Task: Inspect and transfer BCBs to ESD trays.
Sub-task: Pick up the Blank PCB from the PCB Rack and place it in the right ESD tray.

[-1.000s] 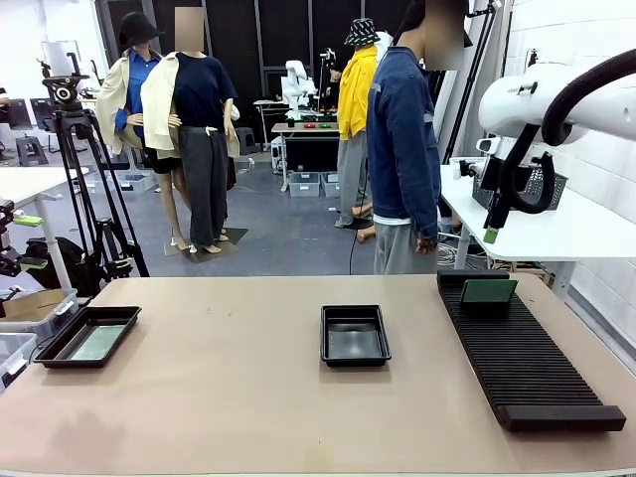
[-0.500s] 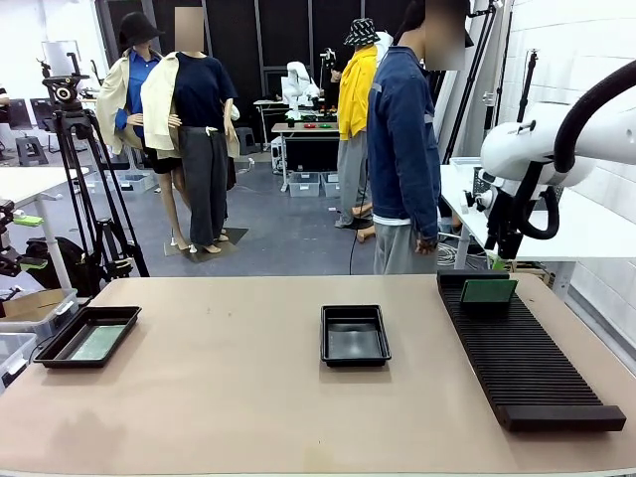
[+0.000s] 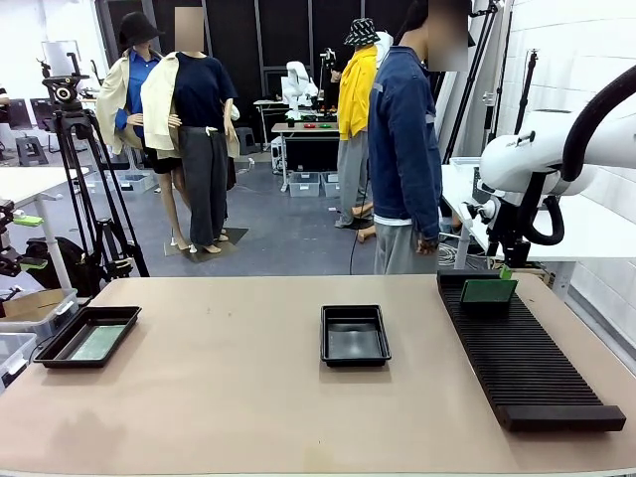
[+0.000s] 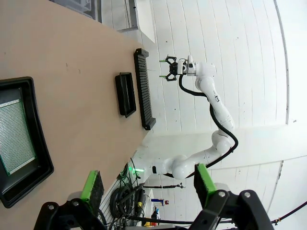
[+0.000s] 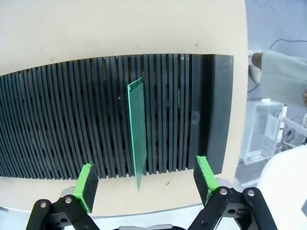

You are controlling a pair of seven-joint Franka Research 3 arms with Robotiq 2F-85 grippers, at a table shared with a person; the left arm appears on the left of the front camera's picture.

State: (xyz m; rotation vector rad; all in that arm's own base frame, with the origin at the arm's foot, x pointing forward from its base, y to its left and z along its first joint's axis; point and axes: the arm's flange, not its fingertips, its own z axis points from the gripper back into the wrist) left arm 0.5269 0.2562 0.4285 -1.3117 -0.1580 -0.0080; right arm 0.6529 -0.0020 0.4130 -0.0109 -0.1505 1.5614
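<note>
White right arm (image 3: 542,149), black green-padded pincer (image 5: 144,179)

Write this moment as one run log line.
right pincer: open, over upright BCB in rack | left pincer: open | left tray: flat BCB

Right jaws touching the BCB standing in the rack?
Apart. Right wrist view: the upright BCB in the rack shows midway between the open jaws, wide gap to each green pad.

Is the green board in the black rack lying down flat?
No, the green board stands up on its edge in one slot of the black rack.
</note>
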